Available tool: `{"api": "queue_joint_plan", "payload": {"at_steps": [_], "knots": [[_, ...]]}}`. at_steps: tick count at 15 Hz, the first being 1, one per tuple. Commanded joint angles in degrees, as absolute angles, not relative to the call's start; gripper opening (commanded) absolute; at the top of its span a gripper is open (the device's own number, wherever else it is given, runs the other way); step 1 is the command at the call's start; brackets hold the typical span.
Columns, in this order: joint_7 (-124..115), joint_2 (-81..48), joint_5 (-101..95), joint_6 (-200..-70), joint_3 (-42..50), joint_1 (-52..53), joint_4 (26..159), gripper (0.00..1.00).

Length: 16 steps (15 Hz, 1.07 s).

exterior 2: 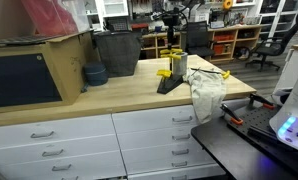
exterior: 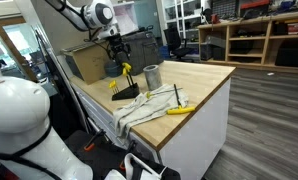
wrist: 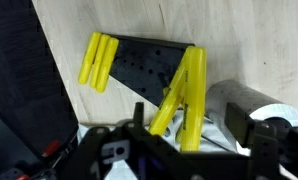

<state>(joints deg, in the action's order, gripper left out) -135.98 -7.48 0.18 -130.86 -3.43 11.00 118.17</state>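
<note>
A black perforated stand lies on the wooden counter and carries yellow plastic pieces: three short ones at one end and two long T-handles at the other. The stand shows in both exterior views, with the yellow T-handles rising from it. My gripper hangs just above the long T-handles. Its fingers are spread apart either side of the yellow handles and hold nothing. A metal cup stands right beside the stand.
A pale cloth drapes over the counter edge, with a yellow-handled tool on it. A cardboard box, a black bin and a blue bowl sit farther along the counter. Shelves and chairs stand behind.
</note>
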Motion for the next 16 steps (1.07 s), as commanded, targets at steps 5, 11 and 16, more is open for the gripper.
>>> {"api": "queue_joint_plan", "payload": {"at_steps": [5,11,16], "knots": [[-130.0,-5.7,1.6,-130.8,-4.7,10.0,119.3,0.21],[-128.2,-5.6,-3.9,-130.1,-4.4,10.6,119.2,0.29],[-127.8,-6.9,-10.2,-130.8,-4.7,11.0,118.6,0.57]]}}
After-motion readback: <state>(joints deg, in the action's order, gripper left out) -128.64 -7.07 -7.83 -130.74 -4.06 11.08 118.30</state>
